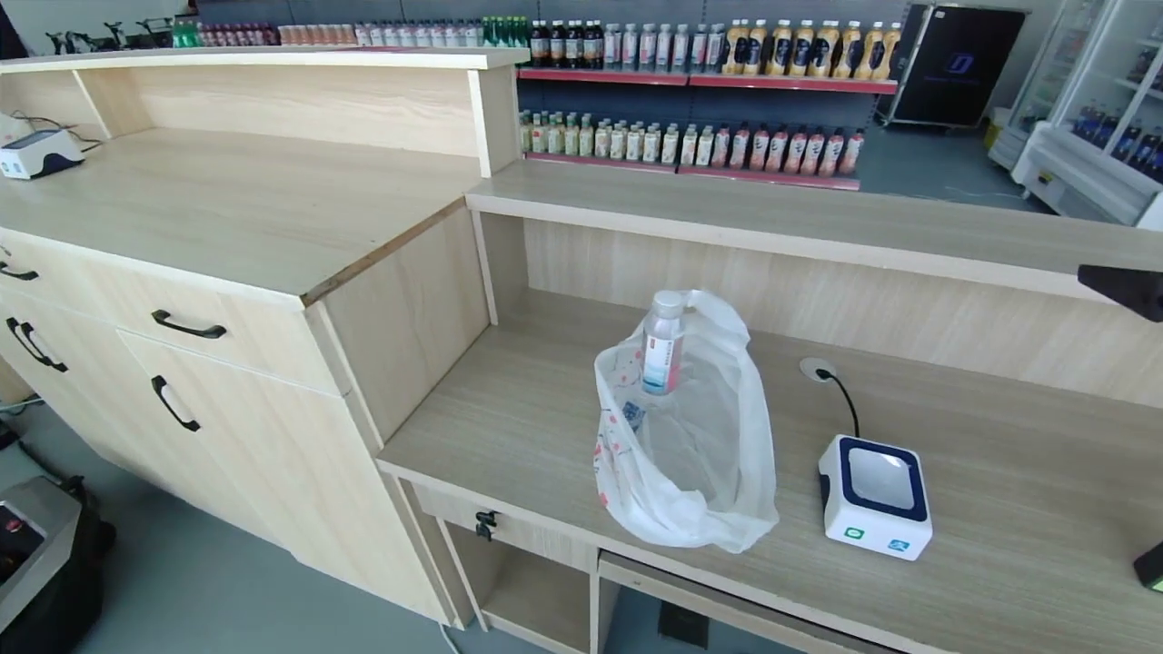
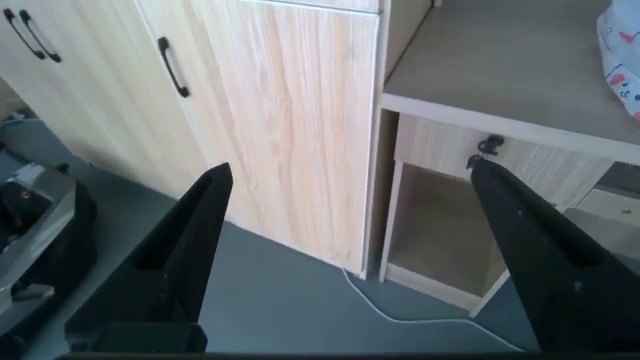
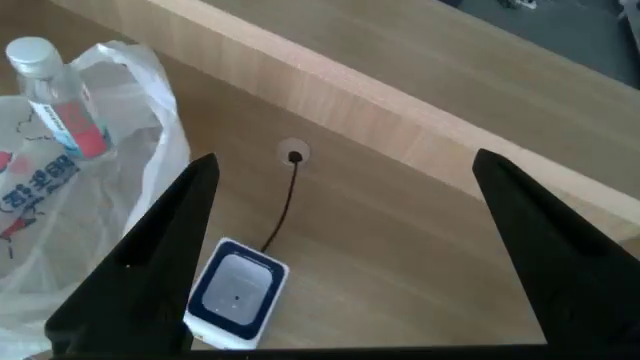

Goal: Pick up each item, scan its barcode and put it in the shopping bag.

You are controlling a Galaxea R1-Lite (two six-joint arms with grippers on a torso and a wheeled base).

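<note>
A small white-and-dark box-shaped device point(image 1: 36, 153) sits at the far left of the raised pale wooden counter point(image 1: 227, 209). Below that counter, a light wood cabinet with black bar handles point(image 1: 186, 325) fronts the grey floor. The left gripper point(image 2: 348, 175) hangs low in front of this cabinet, over the floor beside the open shelf under the lower pale wooden desk top point(image 1: 509, 409). Its two black fingers are spread wide with nothing between them. Near the middle of the desk top's front edge lies a white translucent plastic shopping bag with red print point(image 1: 700, 454), its mouth gaping upward. A clear plastic bottle with a white cap and a red-and-white label point(image 1: 663, 350) stands upright inside it, on the side toward the back wall. To the right, just beside the bag but apart from it, a white square barcode scanner with a dark blue frame point(image 1: 875, 495) sits near the front edge. Its thin black cable point(image 1: 848, 404) runs back to a round hole in the desk top. The right gripper point(image 3: 348, 165) is well to the right of this scanner and cable, fingers wide apart and holding nothing. Behind the desk, red shelves of bottled drinks point(image 1: 690, 145) line the wall.
</note>
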